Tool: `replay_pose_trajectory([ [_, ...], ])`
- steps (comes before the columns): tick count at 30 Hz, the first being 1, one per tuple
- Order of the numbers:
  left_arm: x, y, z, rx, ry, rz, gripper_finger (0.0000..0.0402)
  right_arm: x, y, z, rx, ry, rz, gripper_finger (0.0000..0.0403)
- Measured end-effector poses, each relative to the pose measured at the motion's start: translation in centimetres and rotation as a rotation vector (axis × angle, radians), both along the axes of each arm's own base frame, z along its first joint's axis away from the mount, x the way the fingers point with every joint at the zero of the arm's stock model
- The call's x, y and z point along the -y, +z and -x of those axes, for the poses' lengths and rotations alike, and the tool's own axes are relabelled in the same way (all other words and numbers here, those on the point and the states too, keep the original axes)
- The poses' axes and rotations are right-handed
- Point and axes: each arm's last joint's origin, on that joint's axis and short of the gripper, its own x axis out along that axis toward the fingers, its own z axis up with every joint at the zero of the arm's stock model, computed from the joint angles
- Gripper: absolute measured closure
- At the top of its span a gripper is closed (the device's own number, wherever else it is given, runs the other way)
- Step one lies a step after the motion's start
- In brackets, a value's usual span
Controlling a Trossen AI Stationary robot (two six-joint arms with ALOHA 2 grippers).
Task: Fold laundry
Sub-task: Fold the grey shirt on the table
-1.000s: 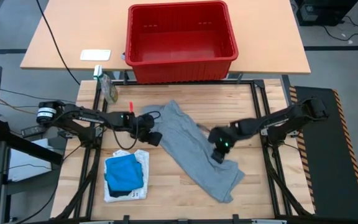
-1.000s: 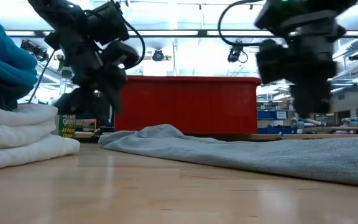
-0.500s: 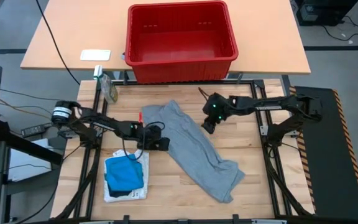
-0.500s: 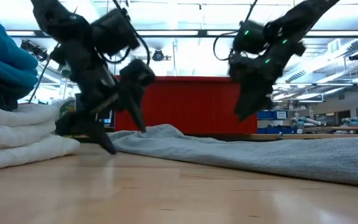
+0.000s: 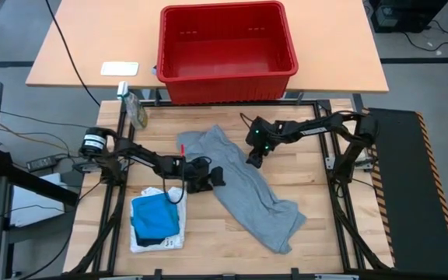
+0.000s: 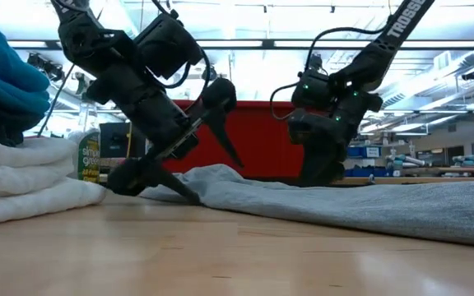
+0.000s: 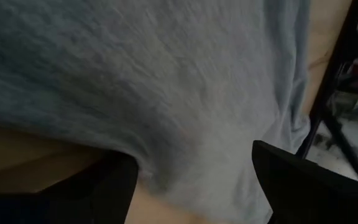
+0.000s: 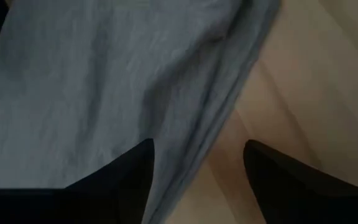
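We see the left gripper (image 5: 213, 176) has slid onto the grey garment (image 5: 243, 187), fingers wide; right gripper (image 5: 253, 159) wide; arm reads "TROSSEN".

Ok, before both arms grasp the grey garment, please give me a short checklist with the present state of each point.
1. Left pincer open over the left edge of the grey garment: ok.
2. Right pincer open at the garment's right edge: ok.
3. Cloth already between fingers: cannot tell.
4. Garment lying flat: not ok, it lies crumpled and slanted across the table.
5. Folded stack, blue piece on top, apart from the garment: ok.
6. Red basket away from both arms: ok.
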Motion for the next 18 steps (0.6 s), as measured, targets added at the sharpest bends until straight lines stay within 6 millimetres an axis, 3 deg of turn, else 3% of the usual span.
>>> replay_pose_trajectory([
  [8,-0.2,-0.4,-0.4,0.0,0.024,-0.054,0.0115,-1.7,0.4,-0.9,0.066,0.044,-0.052,0.0182],
  [18,-0.4,-0.7,-0.3,-0.021,-0.002,-0.175,0.0244,-3.4,-1.2,-3.1,0.139,0.004,-0.114,0.0263],
])
